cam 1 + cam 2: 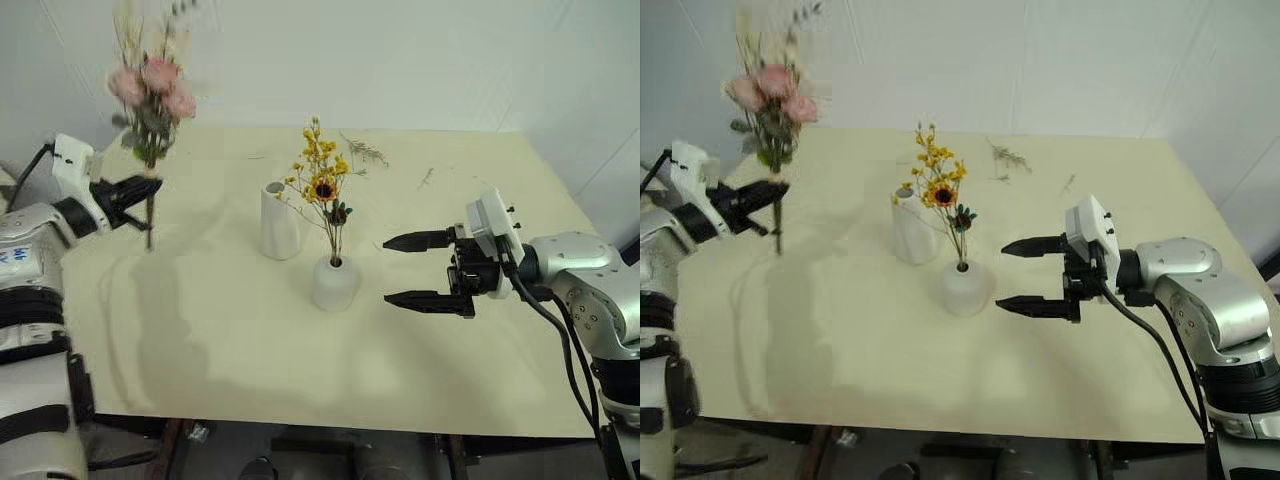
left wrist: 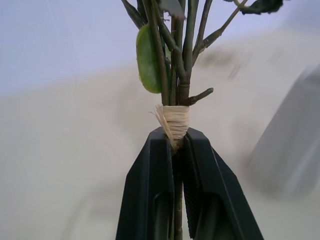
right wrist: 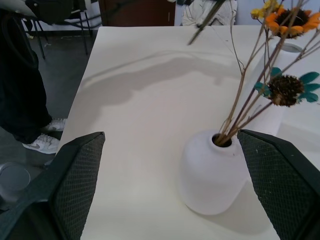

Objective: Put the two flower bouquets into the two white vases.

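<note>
The pink rose bouquet [image 1: 152, 95] hangs upright above the table's left side, its stems clamped just under the raffia tie [image 2: 173, 121] by my left gripper [image 1: 143, 189], which is shut on it. The yellow bouquet [image 1: 322, 178] with its small sunflower stands in the short round white vase [image 1: 334, 284] at the table's middle. The tall slim white vase [image 1: 279, 221] stands just left of and behind it, with nothing in it. My right gripper [image 1: 415, 270] hovers open to the right of the round vase [image 3: 211, 171], apart from it.
Loose thin green twigs [image 1: 366, 151] lie at the back of the cream table [image 1: 200, 340], with a small one [image 1: 427, 177] further right. A person's legs and shoes [image 3: 44, 142] stand beyond the table's front edge.
</note>
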### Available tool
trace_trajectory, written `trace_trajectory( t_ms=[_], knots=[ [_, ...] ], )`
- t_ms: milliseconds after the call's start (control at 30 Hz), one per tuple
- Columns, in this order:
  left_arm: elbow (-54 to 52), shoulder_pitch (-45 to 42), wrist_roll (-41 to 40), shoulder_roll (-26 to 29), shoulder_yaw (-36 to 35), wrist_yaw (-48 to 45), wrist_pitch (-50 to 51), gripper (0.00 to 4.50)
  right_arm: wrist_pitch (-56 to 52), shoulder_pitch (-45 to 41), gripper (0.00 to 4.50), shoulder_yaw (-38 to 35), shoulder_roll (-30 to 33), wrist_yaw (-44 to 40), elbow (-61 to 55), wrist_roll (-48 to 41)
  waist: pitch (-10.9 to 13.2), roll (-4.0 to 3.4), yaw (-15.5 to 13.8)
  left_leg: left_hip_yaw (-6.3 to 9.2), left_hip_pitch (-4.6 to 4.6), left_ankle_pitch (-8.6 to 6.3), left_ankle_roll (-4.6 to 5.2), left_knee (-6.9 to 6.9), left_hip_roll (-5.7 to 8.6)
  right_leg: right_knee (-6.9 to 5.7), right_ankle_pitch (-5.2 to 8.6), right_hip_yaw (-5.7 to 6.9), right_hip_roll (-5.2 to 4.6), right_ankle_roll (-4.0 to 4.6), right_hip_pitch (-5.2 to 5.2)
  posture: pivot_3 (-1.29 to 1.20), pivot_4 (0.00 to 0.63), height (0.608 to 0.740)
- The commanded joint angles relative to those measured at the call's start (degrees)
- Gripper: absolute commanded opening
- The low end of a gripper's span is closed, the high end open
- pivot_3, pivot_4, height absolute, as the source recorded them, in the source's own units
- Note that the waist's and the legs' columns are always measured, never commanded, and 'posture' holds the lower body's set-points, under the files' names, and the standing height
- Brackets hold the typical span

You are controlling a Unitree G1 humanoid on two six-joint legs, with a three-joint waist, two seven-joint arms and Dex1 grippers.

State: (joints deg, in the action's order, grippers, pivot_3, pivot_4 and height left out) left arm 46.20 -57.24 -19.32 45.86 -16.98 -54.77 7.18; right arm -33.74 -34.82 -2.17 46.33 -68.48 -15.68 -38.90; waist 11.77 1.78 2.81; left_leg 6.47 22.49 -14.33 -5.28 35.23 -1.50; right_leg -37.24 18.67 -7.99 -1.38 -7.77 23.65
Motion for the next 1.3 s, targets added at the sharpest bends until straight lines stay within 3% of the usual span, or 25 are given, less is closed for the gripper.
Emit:
trace_trajectory(
  t_ms=[33,367,1033,1300],
  knots=[
    [1.93,-3.9,-3.28,-0.29,-2.65,-4.93,-4.94,0.0,1.04,-0.55,4.5,-2.79,-0.67,0.89,-2.39,-1.92,0.0,0.0,0.05,0.0,0.0,0.0,0.0,0.01,0.0,0.01,0.0,0.0,0.0,0.0,-0.01,0.0,0.15,0.74],
    [12.42,-14.89,-9.5,-7.33,-7.14,-14.29,-8.8,0.0,1.59,0.57,4.5,-8.99,-2.4,4.28,-1.29,-5.91,0.01,0.02,0.42,0.02,-0.03,0.04,0.05,0.05,0.02,-0.17,0.0,-0.01,0.04,0.0,0.01,0.0,0.15,0.74],
    [19.42,-21.35,-9.06,-17.02,-7.04,-18.1,-2.54,0.0,3.74,10.49,4.5,-14.48,1.98,5.29,-2.81,-3.8,0.03,0.06,0.33,0.05,-0.06,0.05,0.06,0.08,0.03,-0.21,0.0,-0.01,0.06,-0.01,0.0,0.0,0.15,0.74],
    [19.44,-25.01,-8.08,-16.2,-6.95,-16.88,-2.04,0.0,3.5,12.37,4.5,-15.19,2.21,7.09,-4.54,-4.23,0.05,0.08,0.38,0.05,-0.05,0.05,0.06,0.07,0.03,-0.21,0.01,-0.02,0.07,-0.01,0.0,0.0,0.15,0.74]
  ],
)
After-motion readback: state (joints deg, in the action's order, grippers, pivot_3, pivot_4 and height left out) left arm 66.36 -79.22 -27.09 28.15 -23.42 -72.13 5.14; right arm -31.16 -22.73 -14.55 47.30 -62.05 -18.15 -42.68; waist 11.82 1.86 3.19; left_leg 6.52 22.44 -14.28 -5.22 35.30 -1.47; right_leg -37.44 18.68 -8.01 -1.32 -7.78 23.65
